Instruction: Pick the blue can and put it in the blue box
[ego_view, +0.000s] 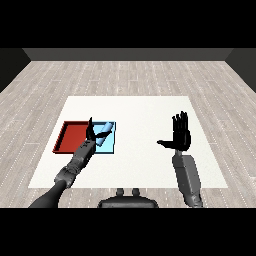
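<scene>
Lying tilted over the blue tray (109, 145), the blue can (103, 134) is right at the left hand (91, 131), whose fingers are open beside it. The red tray (70, 137) touches the blue one at its 9 o'clock. Over at 3 o'clock, well apart, the right hand (181, 136) is raised above the white tabletop (145, 115), fingers straight and spread, holding nothing.

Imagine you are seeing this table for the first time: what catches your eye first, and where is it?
The red tray and the light blue tray stand out, side by side at the table's left. Over the blue tray, the left robot hand is at a pale blue can that lies tilted. At the right, the other robot hand is raised with its fingers spread, holding nothing.
</scene>
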